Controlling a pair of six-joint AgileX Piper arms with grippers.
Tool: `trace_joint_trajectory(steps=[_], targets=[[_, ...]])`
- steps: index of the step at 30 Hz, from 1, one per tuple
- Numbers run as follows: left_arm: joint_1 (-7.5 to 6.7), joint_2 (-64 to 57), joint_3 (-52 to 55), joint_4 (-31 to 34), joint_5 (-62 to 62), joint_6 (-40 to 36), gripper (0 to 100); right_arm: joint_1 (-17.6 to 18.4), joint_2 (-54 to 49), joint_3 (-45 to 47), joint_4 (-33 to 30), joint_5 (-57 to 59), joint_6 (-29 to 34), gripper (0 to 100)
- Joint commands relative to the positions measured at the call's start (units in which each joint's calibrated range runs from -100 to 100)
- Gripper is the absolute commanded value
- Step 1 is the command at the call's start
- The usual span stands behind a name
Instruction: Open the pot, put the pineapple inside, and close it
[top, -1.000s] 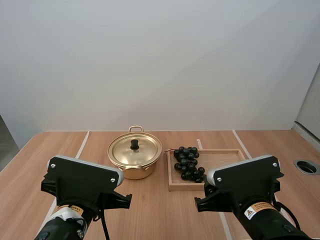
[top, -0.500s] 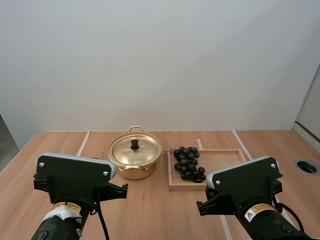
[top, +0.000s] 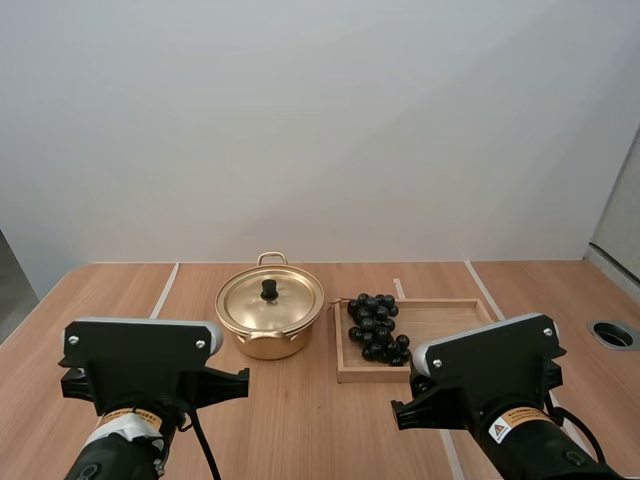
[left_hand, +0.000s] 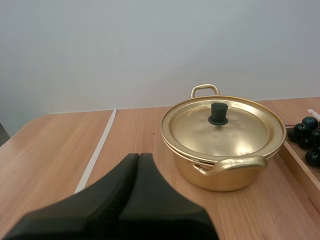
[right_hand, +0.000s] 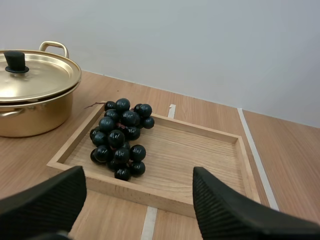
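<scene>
Left arm (top: 140, 365) drew back, left end effector (left_hand: 137, 160) clenched; right end effector (right_hand: 137, 176) open; lid (top: 270, 298) hides pot (top: 268, 345) interior.

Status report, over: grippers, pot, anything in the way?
Left gripper shut, right gripper open, both short of pot. Round gold metal pot lidded. Dark grape bunch in wooden tray beside it. Nothing blocking.

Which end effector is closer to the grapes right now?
Right. The right end effector, open, faces the wooden tray, the grapes just beyond its near rim. The left end effector, shut, points left of the pot, with the grapes off beyond the pot's side.
</scene>
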Motion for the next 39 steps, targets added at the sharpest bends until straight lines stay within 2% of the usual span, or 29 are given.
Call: trace_joint_trajectory(steps=[1,16,17,18,20,25,32,39], targets=[[0.09,-0.37,0.0,0.12,-0.45,-0.6,0,-0.1,-0.39,0.0,0.21,-2.36,0.05,100],[0.09,-0.37,0.0,0.12,-0.45,-0.6,0,-0.01,-0.39,0.0,1.36,-7.31,0.05,100],[0.09,-0.37,0.0,0.12,-0.45,-0.6,0,0.05,-0.39,0.0,1.83,-7.31,0.05,85],[0.09,-0.37,0.0,0.12,-0.45,-0.6,0,0.05,-0.39,0.0,2.41,-7.31,0.05,59],[0.09,-0.37,0.0,0.12,-0.45,-0.6,0,0.05,-0.39,0.0,2.53,-7.37,0.05,0],[0.09,-0.37,0.0,0.12,-0.45,-0.6,0,0.05,-0.39,0.0,2.66,-7.6,0.27,0],[0.09,-0.37,0.0,0.12,-0.45,-0.6,0,0.05,-0.39,0.0,-0.67,-7.76,6.59,0],[0.09,-0.37,0.0,0.12,-0.45,-0.6,0,0.05,-0.39,0.0,-0.58,-5.71,7.61,0]])
